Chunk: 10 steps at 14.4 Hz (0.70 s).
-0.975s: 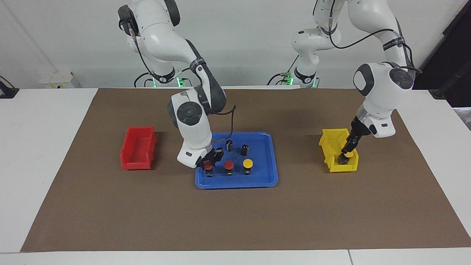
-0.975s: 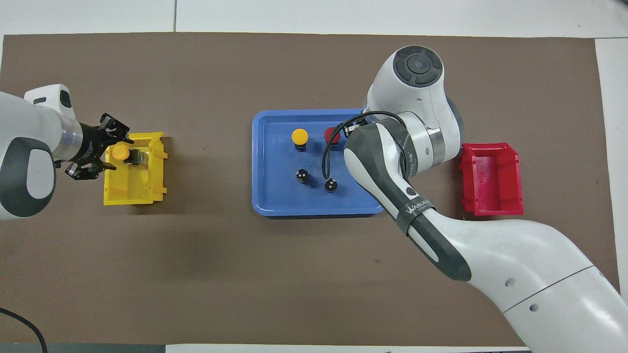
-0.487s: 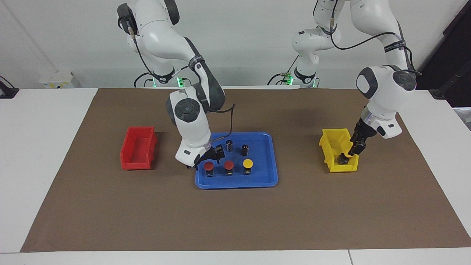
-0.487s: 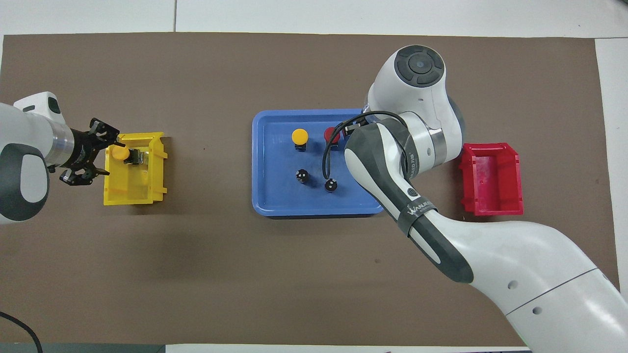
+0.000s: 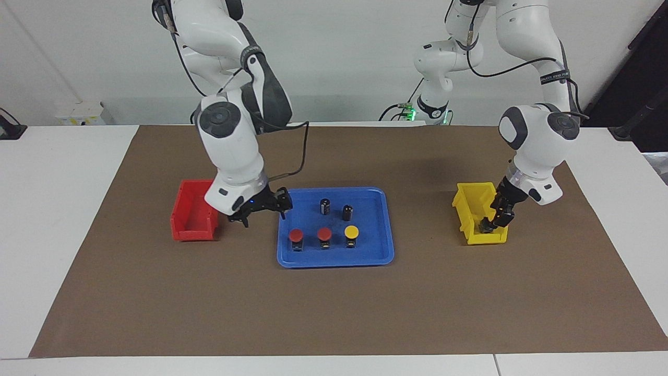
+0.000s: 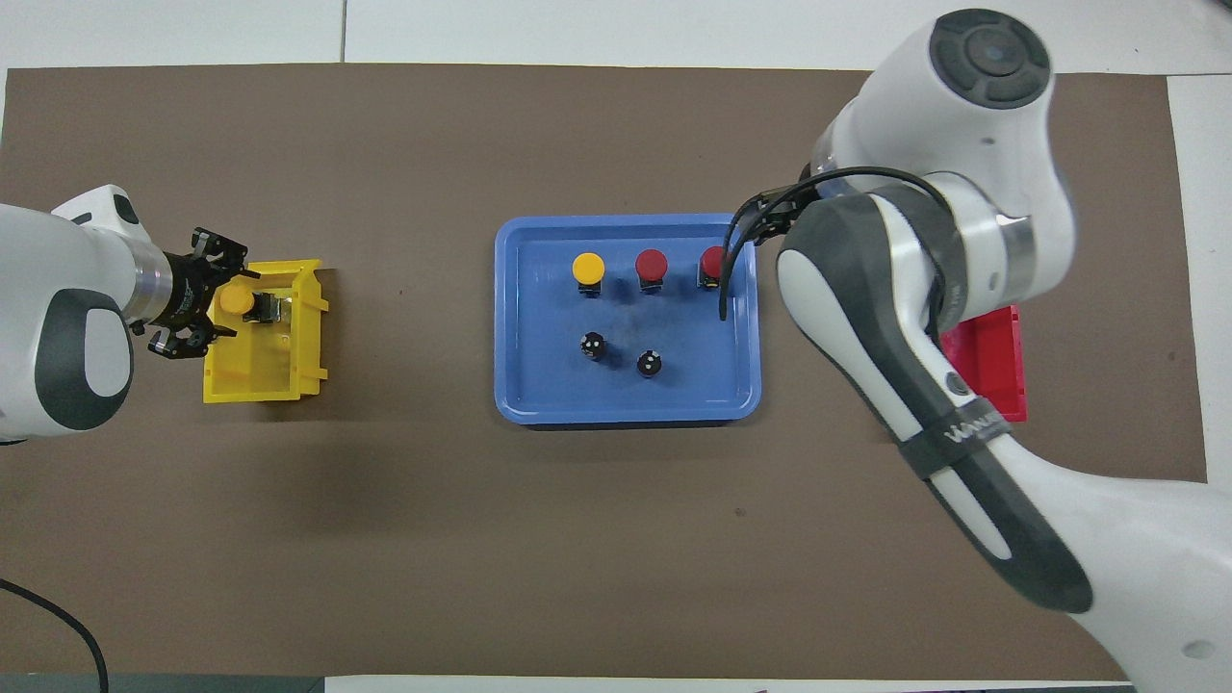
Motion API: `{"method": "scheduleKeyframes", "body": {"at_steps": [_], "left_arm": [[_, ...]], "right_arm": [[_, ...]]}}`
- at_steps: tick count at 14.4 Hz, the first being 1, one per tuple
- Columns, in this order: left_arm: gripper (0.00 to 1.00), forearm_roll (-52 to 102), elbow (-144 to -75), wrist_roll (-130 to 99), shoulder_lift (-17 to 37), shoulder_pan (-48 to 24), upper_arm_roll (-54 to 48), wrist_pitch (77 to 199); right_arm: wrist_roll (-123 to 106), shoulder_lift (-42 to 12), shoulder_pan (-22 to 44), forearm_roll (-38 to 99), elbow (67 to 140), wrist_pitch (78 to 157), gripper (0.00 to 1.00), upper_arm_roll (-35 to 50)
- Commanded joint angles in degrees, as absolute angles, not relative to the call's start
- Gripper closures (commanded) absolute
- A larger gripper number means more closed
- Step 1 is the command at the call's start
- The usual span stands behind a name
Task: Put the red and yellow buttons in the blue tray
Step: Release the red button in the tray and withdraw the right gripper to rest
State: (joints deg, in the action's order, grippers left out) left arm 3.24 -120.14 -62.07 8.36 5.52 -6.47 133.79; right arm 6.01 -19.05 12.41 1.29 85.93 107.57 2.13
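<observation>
I have lifted my right gripper (image 5: 263, 207) off the second red button (image 5: 296, 236) and drawn it away toward the red bin (image 5: 192, 219); its jaws are spread and empty. That button now stands in the blue tray (image 5: 383, 245) beside the other red button (image 5: 324, 234) and a yellow button (image 5: 352, 231). My left gripper (image 5: 494, 216) is down in the yellow bin (image 5: 467, 206) at the last yellow button (image 6: 232, 300); its jaws are open, not pinching it. I judge one button remains.
</observation>
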Motion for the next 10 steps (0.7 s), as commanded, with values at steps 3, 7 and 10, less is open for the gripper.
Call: {"method": "scheduleKeyframes", "body": {"at_steps": [3,7,10], "left_arm": [[0.39,3.0,-119.8,-63.2,8.6,5.0,-6.2,134.5],[0.39,0.0,-117.0,-63.5,8.7,4.2,-6.2,129.7],[0.49,-0.2,-116.5,-63.5,9.2,4.2,-6.2,129.4]], "right_arm": [[5.1,-11.2,4.2,-2.1,87.4,99.9,0.0,2.7],[1.3,-4.1,-3.8,-2.3,91.6,94.4,0.0,3.0],[-1.8,1.2,-6.4,-2.3,94.2,89.1,0.0,2.6]]}}
